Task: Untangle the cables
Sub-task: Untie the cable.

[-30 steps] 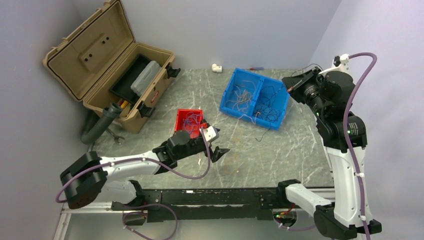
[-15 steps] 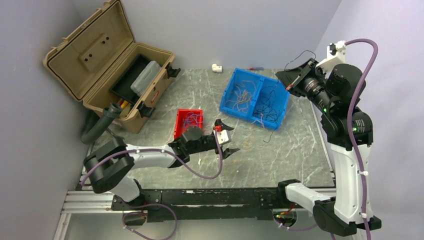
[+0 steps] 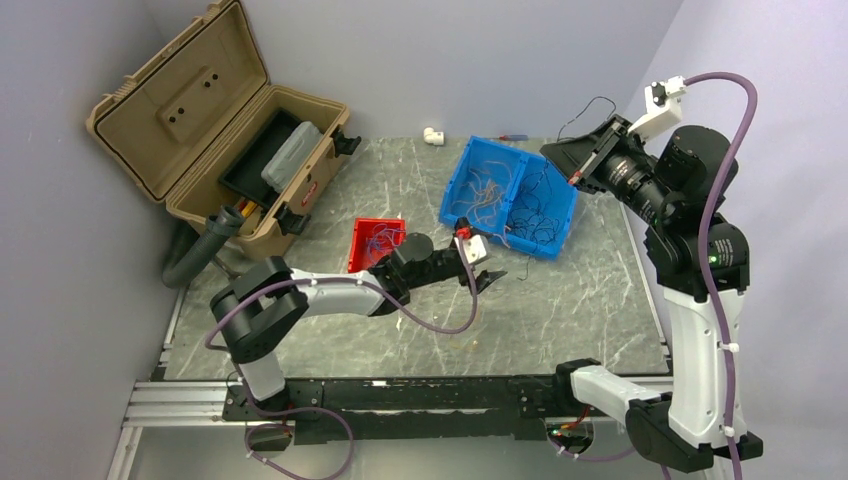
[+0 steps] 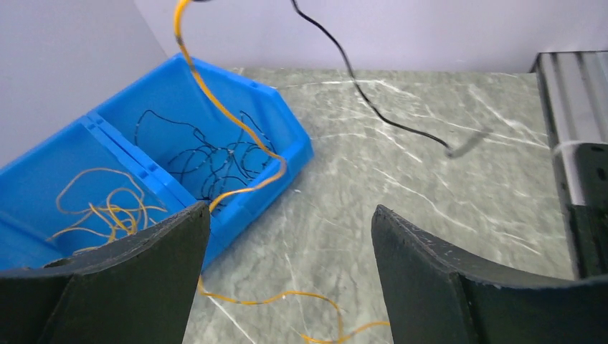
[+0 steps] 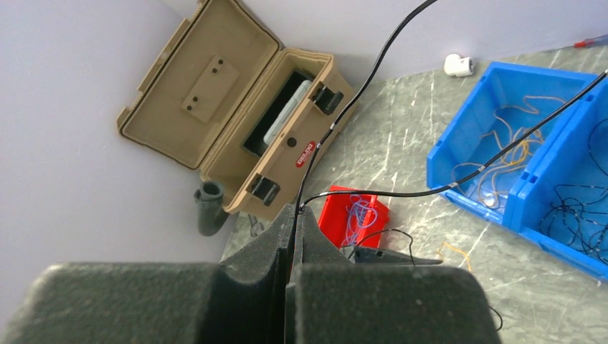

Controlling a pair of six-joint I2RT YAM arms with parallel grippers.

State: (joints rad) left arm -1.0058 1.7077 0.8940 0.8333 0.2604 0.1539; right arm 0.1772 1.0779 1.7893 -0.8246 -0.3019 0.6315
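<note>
My right gripper is raised above the blue bin's right end and is shut on a thin black cable that loops up and trails down to the bin. Its jaws show pressed together in the right wrist view. My left gripper is open and empty, low over the table just before the bin, as the left wrist view shows. A yellow-orange cable hangs from above, crosses the bin's rim and curls on the table. The bin holds black cables and yellow-orange ones.
A red bin with blue cables sits left of my left gripper. An open tan toolbox stands at the back left, a grey hose beside it. A white fitting lies at the back edge.
My left arm has stretched right, from beside the red bin to just before the blue bin. My right gripper has risen and swung left, lifting the black cable.
</note>
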